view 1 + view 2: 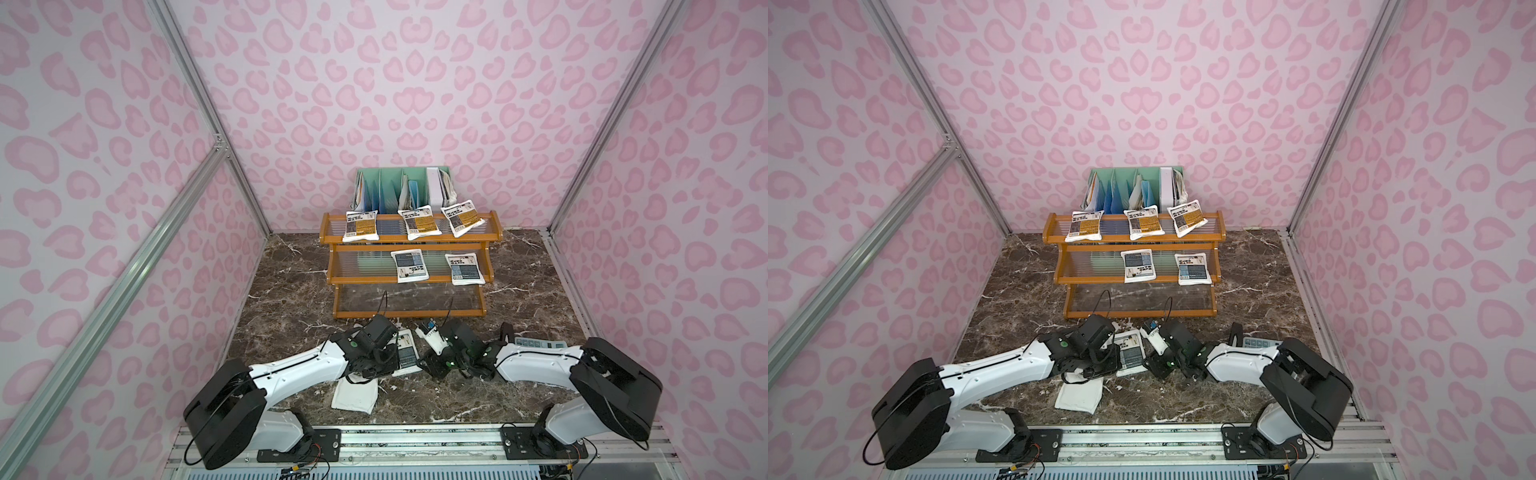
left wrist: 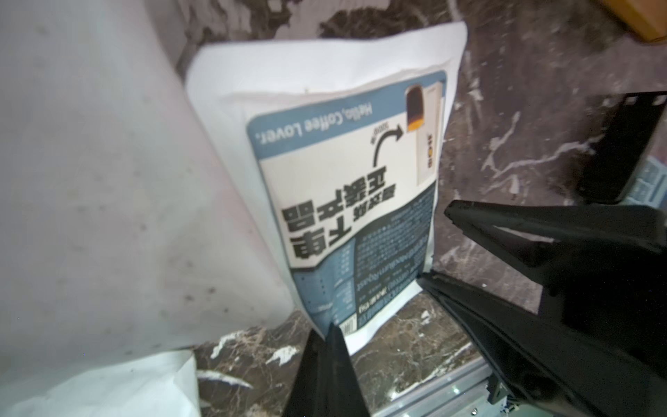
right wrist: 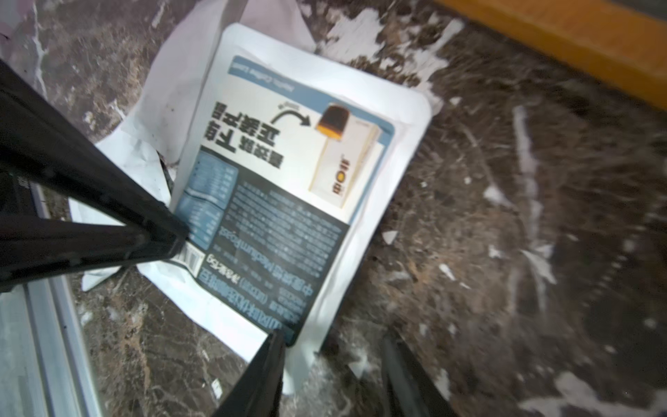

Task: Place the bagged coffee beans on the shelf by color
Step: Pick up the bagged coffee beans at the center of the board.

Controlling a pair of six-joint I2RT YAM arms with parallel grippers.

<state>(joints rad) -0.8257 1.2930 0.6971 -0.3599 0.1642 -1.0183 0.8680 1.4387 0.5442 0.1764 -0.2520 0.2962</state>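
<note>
Left fingers (image 2: 325, 372), thin black wedges, are clenched on the flat seam corner by the barcode of a blue-labelled pouch (image 2: 346, 187). Right fingers (image 3: 263, 372) are spread apart and grip nothing. One tip is over the other corner of the same short edge, its mate over bare desk.

Pouch: flat white pillow shape, glossy film, rounded corners, printed face up. It is held just over the dark brown, white-veined marble desk (image 1: 291, 291), between both arms and just in front of the shelf (image 1: 361, 281). A creased plain white pouch back (image 1: 355, 395) lies just beside it.

Shelf: orange-brown wood frame, three steps of clear ribbed plastic.
- Top step: three orange-yellow pouches (image 1: 360, 226) (image 1: 419, 224) (image 1: 461, 220).
- Middle step: two blue pouches (image 1: 409, 266) (image 1: 464, 269), at its middle and right end.
</note>
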